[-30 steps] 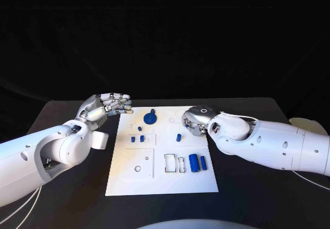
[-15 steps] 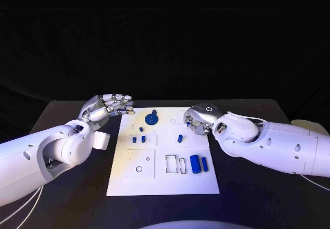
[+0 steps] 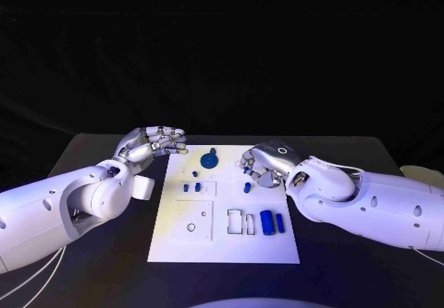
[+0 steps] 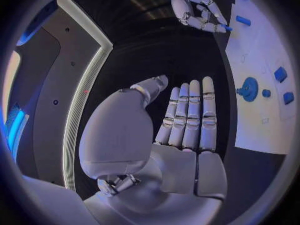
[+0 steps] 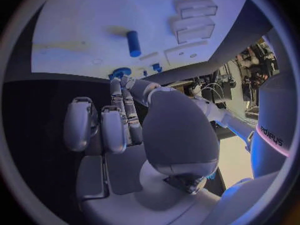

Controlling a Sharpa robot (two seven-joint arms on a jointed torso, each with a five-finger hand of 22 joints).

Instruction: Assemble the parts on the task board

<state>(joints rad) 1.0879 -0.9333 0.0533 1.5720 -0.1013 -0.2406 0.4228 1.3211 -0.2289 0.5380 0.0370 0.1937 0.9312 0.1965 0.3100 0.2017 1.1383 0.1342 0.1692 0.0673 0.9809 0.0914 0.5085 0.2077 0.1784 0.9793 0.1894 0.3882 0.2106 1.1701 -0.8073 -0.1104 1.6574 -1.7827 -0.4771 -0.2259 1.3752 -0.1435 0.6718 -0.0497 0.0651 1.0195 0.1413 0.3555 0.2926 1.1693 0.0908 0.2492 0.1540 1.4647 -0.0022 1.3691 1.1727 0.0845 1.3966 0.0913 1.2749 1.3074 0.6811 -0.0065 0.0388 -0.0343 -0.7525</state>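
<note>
The white task board [image 3: 222, 247] lies mid-table. On it are a blue gear [image 3: 210, 158], two small blue blocks [image 3: 190, 187], a short blue peg [image 3: 247, 187] and two blue cylinders [image 3: 266, 222] by empty slots. My right hand [image 3: 264, 163] hovers over the board's far right part and pinches a small blue part [image 3: 245, 171] at its fingertips; the left wrist view shows that blue tip [image 4: 228, 28]. My left hand [image 3: 153, 142] hangs just off the board's far left corner, fingers loosely bent, holding nothing. The peg [image 5: 133, 43] lies nearer me than my right hand's fingers [image 5: 119, 100].
Black table [image 3: 92, 256] surrounds the board on all sides. My two white forearms flank the board's left and right edges. A dark backdrop stands behind the table.
The whole picture has shifted a little, so the camera moved. Relative to the board, my left hand stays about where it was, but my right hand has risen and moved left.
</note>
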